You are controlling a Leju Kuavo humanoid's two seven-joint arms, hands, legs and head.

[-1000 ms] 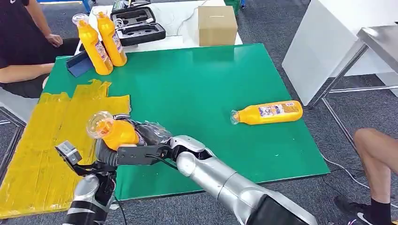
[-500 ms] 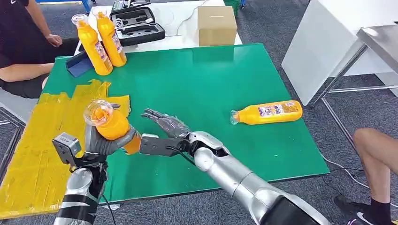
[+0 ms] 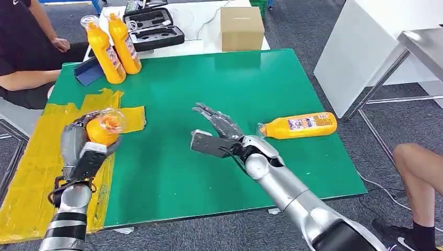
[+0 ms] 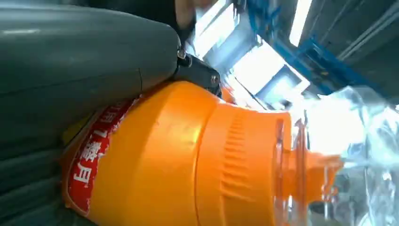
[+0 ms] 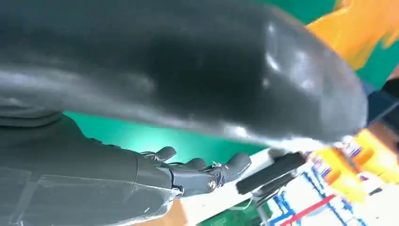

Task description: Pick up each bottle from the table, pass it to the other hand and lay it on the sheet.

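Note:
My left hand (image 3: 78, 141) grips an orange bottle (image 3: 103, 126) with a clear cap, held above the yellow sheet (image 3: 47, 157) at the table's left side. The left wrist view shows that bottle (image 4: 188, 155) close up against my left hand (image 4: 70, 61). My right hand (image 3: 217, 121) hangs open over the middle of the green table (image 3: 224, 83), fingers spread, holding nothing; its fingers (image 5: 207, 172) are also spread in the right wrist view. A second orange bottle (image 3: 299, 126) lies on its side just right of that hand. Two more bottles (image 3: 114, 47) stand upright at the far left corner.
A blue holder (image 3: 86, 71) sits beside the upright bottles. Behind the table lie a black case (image 3: 152, 29) and a cardboard box (image 3: 241, 27). One person sits at the far left (image 3: 23, 47); another person's leg (image 3: 418, 172) is at the right. A white cabinet (image 3: 360, 47) stands to the right.
My left hand has carried the bottle leftward over the yellow sheet. My right hand moved right toward the lying bottle.

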